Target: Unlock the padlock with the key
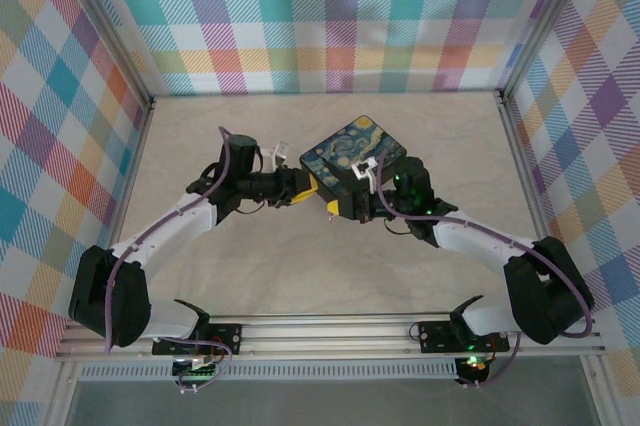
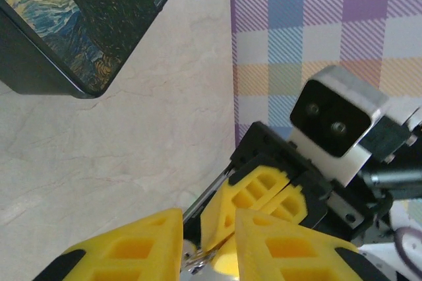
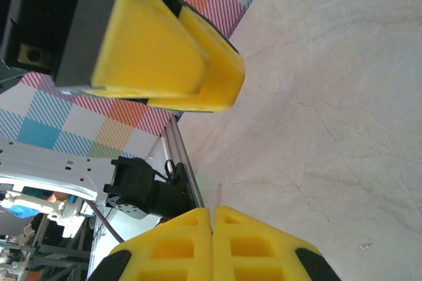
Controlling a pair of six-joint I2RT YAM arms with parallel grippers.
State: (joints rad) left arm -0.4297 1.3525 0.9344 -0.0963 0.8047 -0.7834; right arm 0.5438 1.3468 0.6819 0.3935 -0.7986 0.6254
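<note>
Tabletop (image 1: 300,266) of veined beige lies between pastel plaid walls (image 1: 330,16), with a metal rail (image 1: 330,331) at the near edge. The right gripper (image 3: 212,212) pinches the key (image 3: 218,192) above the table beside the box (image 1: 350,151). The key's tip lies short of the left gripper's (image 2: 208,218) fingers; they do not clamp it.

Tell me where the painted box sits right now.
From the top view, the painted box lies mid-table, just right of centre, directly beyond the right gripper and right of the left gripper.
</note>
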